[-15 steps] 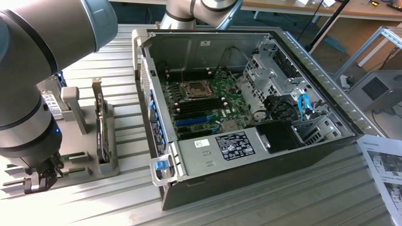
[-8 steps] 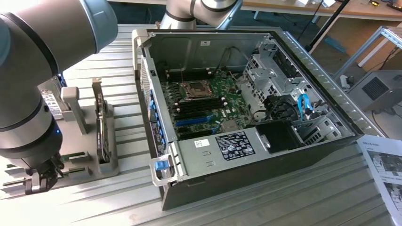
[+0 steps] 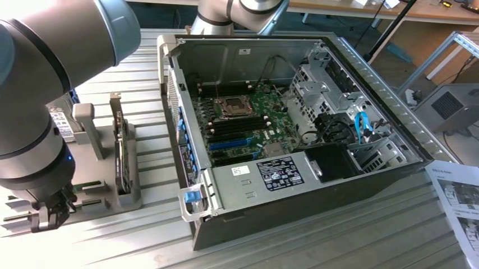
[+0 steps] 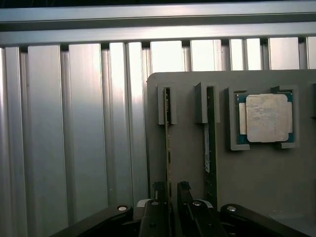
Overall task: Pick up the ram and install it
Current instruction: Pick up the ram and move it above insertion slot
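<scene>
Pick-up stage: black two-finger gripper (image 4: 171, 187), jaws partly open and holding nothing, straddles the long, thin green ram stick (image 4: 168, 143) standing on edge in a grey slotted holder (image 4: 247, 182), at the exterior view's left of the open metal computer case (image 3: 337, 67). A clean grasp likely demands closing squarely on the narrow board.

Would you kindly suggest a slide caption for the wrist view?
Gripper lined up with the ram standing on edge in its gray holder, second stick and processor chip alongside.
</scene>
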Motion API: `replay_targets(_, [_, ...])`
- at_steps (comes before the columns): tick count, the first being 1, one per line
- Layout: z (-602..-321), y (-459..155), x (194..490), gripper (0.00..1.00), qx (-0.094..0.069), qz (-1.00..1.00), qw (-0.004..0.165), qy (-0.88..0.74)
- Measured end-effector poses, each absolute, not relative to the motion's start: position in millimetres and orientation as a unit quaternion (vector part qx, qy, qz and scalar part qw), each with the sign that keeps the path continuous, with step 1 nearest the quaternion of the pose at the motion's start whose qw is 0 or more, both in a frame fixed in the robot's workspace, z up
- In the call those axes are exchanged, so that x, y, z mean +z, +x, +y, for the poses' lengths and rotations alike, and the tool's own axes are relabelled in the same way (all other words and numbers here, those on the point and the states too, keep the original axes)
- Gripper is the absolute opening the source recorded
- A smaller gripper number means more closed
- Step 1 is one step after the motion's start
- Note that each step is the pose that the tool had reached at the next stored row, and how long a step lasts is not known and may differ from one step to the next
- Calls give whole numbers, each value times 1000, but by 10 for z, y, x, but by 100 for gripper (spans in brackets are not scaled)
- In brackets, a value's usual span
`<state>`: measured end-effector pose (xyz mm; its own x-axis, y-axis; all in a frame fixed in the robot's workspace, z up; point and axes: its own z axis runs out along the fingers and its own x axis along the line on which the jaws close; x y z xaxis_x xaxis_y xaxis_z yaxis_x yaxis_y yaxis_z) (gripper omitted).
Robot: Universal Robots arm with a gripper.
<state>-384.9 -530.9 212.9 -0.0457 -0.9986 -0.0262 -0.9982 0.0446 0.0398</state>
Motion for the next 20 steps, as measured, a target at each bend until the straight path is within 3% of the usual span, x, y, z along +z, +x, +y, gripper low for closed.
replay_targets(20, [-5311,-3849,2113,24,-23,-714,5,700])
